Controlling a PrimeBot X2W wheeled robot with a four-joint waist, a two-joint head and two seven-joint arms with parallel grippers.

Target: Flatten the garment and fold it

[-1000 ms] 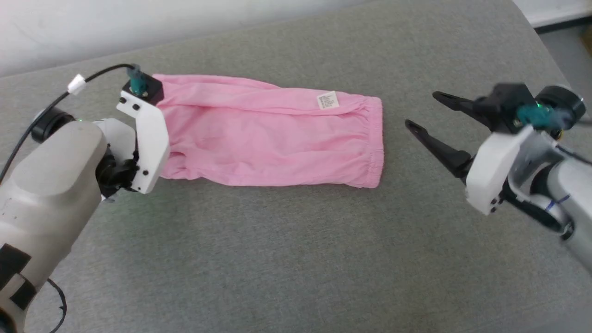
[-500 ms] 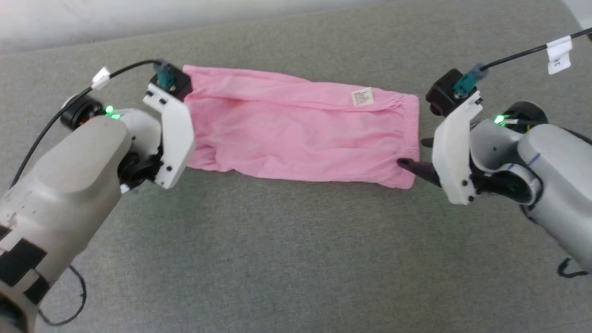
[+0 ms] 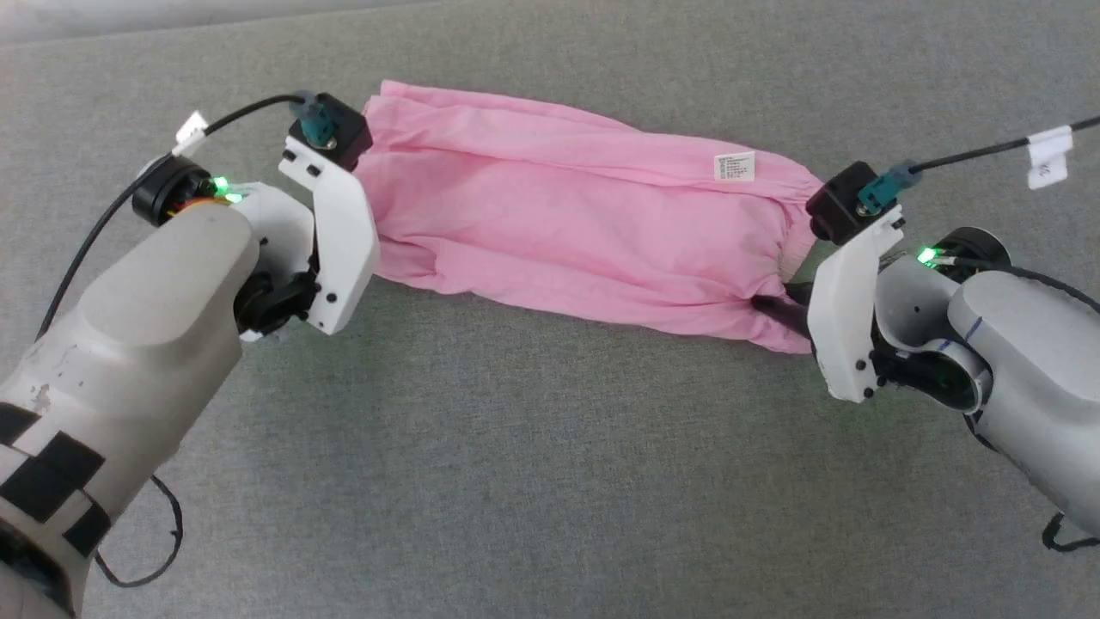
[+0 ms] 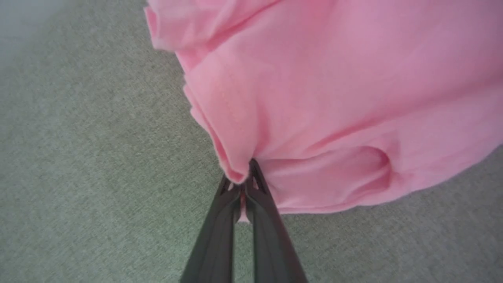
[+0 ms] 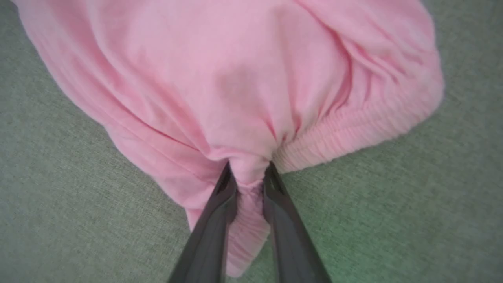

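Observation:
The light pink garment (image 3: 584, 232) lies stretched left to right on the grey fabric surface (image 3: 516, 481), its white label (image 3: 735, 166) near the right end. In the left wrist view my left gripper (image 4: 245, 175) is shut on a fold of the garment (image 4: 334, 98) at its left edge. My right gripper (image 3: 773, 303) is at the right end, and its dark fingers (image 5: 226, 196) pinch a bunched bit of the gathered waistband (image 5: 353, 129). Around both grips the cloth puckers. In the head view the left fingertips are hidden behind the white wrist mount (image 3: 339, 232).
Grey upholstery (image 4: 98, 177) surrounds the garment on all sides. Black cables with white tags (image 3: 1048, 159) trail from both wrists. A pale strip (image 3: 129, 17) runs along the far edge at the top left.
My right gripper swung in from the right, reached the waistband and closed on it, bunching the cloth. The left gripper kept its hold. The head camera shifted, so the whole picture moved.

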